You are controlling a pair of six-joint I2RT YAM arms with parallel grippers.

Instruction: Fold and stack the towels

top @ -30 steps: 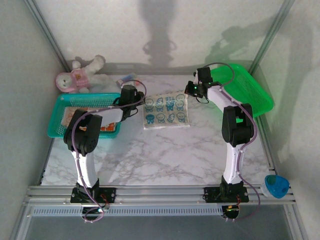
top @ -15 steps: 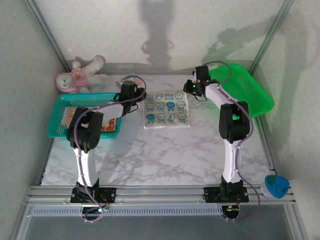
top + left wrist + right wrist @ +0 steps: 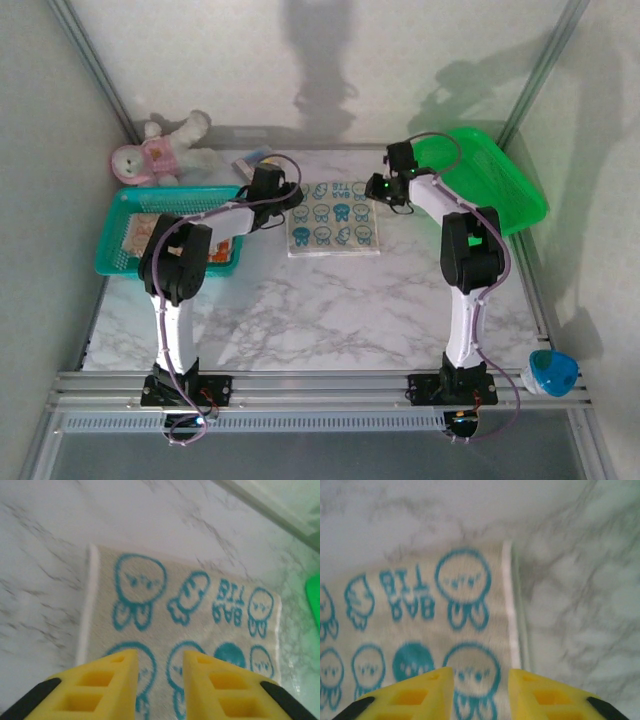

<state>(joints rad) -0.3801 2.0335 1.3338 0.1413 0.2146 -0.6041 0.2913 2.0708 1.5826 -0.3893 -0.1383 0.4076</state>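
Nearby, plush toy [image 3: 160, 150], teal basket [image 3: 112, 240], green tray [image 3: 505, 190] around towel [image 3: 335, 222].

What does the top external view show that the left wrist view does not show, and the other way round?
Top external view: the teal basket, the plush toy behind it, and the right gripper at the far right corner of the blue-print towel.
Left wrist view: the left gripper close up, its yellow fingers apart over the towel, and upside-down lettering among the blue figures.
Both: the towel lying flat on the marble table.
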